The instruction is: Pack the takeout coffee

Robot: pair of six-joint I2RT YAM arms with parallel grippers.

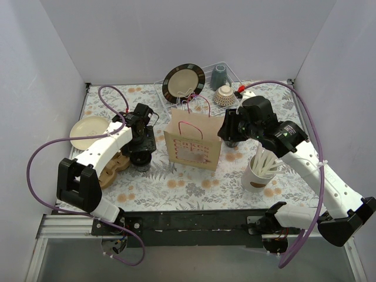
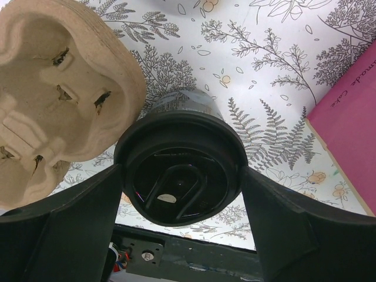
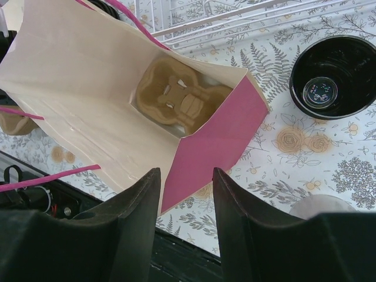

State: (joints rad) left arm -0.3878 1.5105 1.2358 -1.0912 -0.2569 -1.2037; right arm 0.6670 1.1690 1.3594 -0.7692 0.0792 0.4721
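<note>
**Two black cups outside the bag, one between the left jaws**

Floral cloth (image 1: 194, 188) is covering the table, matte, printed with ferns and blossoms.

Kraft paper bag (image 1: 192, 145) is standing upright at centre. Its mouth is gaping, pink cord handles are arching up, and one side panel is showing magenta.

Moulded pulp carrier (image 2: 53, 100) is lying on the cloth left of the bag. It is tan, fibrous and lobed. A second carrier (image 3: 176, 97) of the same pulp is lying flat on the bag's floor.

Cream plate (image 1: 88, 130), round and plain, is sitting near the left edge. Dark-rimmed plate (image 1: 183, 82) is standing on edge at the back. Grey-blue mug (image 1: 218, 76) and patterned bowl (image 1: 225, 95) are sitting beside it.

White cup (image 1: 257, 173) is holding pale flat stirrers (image 1: 267, 161), right of the bag.

Left gripper (image 2: 182, 171) is closing on the lidded cup (image 2: 176, 147). Both black fingers (image 2: 82, 217) are lying against the rim of its round, glossy plastic lid. The cup is standing on the cloth just beside the pulp carrier, left of the bag.

Right gripper (image 3: 185, 173) is hovering over the bag's magenta side. Its jaws are standing parted with nothing between them.

Lidless cup (image 3: 335, 73), round and glossy black inside, is standing on the cloth near that same magenta side, outside the bag.
</note>
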